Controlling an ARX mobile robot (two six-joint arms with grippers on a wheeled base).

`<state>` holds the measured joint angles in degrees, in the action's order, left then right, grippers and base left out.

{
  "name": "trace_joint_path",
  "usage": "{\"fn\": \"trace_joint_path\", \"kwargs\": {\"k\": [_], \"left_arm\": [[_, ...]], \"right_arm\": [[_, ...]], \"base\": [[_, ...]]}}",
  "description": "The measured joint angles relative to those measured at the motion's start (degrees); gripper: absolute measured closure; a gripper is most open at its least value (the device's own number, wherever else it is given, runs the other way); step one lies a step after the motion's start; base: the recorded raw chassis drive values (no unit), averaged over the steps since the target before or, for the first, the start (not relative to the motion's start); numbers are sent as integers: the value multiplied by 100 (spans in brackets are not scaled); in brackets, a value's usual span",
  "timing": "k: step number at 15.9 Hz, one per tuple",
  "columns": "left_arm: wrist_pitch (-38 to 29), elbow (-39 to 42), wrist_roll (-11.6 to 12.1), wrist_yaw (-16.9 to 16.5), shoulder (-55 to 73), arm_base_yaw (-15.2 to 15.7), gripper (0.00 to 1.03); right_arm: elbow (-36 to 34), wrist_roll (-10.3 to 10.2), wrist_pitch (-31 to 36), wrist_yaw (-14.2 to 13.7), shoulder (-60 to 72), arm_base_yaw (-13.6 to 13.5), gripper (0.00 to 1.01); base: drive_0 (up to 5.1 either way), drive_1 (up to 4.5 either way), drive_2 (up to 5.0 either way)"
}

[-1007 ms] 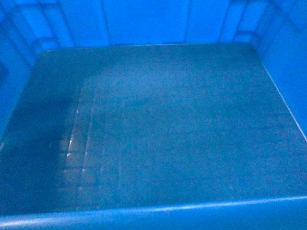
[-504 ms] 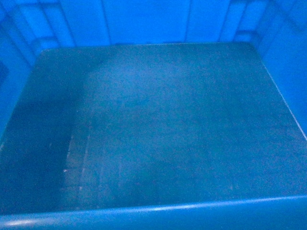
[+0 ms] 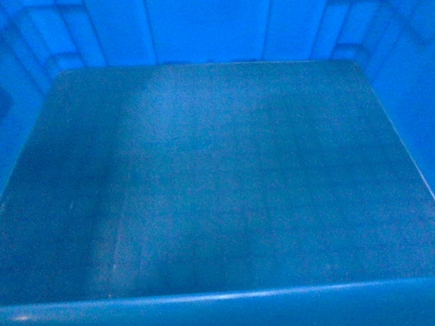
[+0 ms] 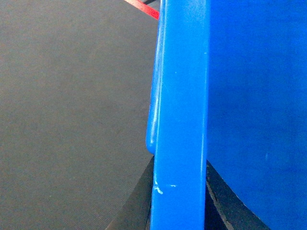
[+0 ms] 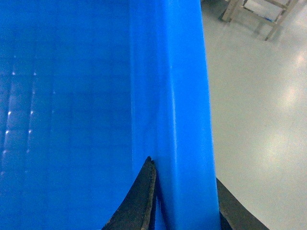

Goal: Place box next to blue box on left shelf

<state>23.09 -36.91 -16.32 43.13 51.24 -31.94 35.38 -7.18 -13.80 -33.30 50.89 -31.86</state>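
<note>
The large bright-blue plastic crate (image 3: 217,190) fills my head view, hiding everything else, while my left pincer (image 4: 178,191) and right pincer (image 5: 184,191) each clamp its rim.

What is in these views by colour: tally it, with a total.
Blue: 1, the large bright-blue plastic crate
Black: 2, the left gripper and right gripper, each clamped on a crate wall
Red: 1, a thin red strip
Pale: 1, a light-coloured frame on the floor
Total: 5
</note>
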Motion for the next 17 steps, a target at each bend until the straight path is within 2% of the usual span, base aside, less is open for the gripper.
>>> {"fn": "trace_joint_path", "kwargs": {"k": [17], "left_arm": [[2,0,0,13,2,0,89]], "right_arm": [[0,0,4,-4,0,0,84]], "base": [[-164,-164,-164]]}}
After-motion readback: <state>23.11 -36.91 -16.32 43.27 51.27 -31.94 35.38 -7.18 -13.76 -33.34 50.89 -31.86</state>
